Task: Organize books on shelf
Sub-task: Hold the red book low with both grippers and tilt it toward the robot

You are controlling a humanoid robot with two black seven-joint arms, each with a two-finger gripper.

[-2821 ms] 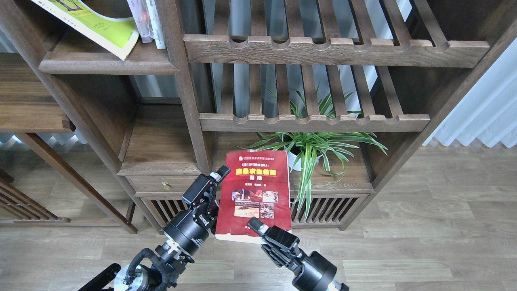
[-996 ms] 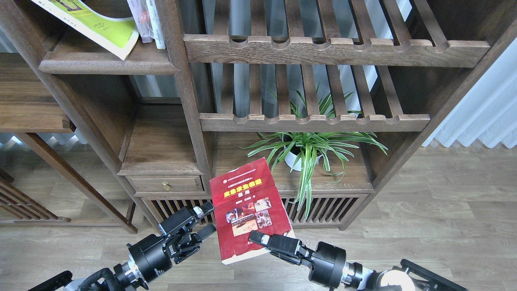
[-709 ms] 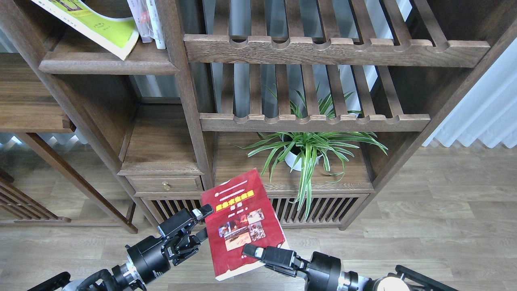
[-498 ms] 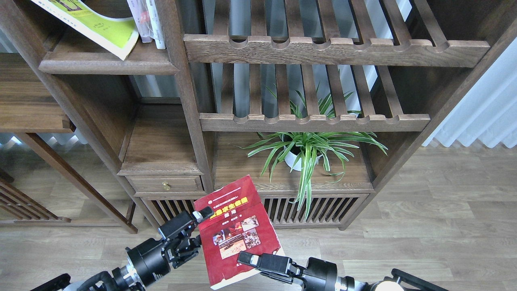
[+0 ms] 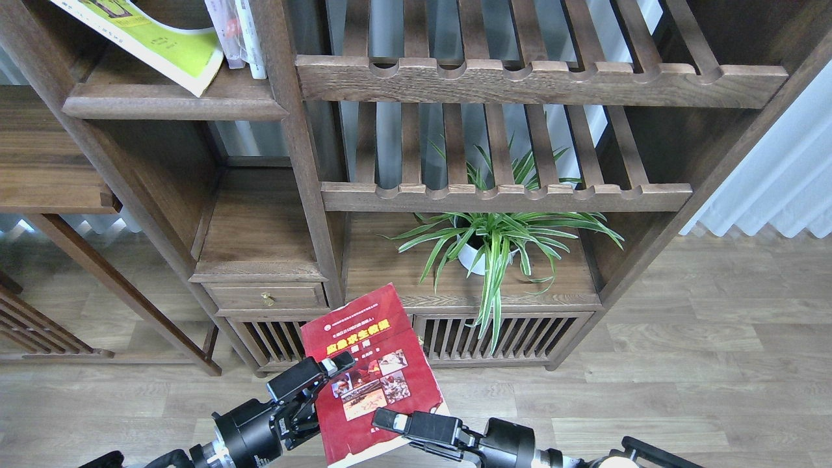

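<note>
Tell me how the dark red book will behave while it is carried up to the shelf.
The dark red book is a thin paperback, so it will probably flex. Its glossy cover may slip. The right end effector grips its lower edge and the left end effector its left side, which should limit drooping.

One head view, forward and downward (near), over bookcase (image 5: pixel 305 162) and floor (image 5: pixel 715 364).

Even daylight, soft shadows under shelves, sharp focus, edges bowed.
</note>
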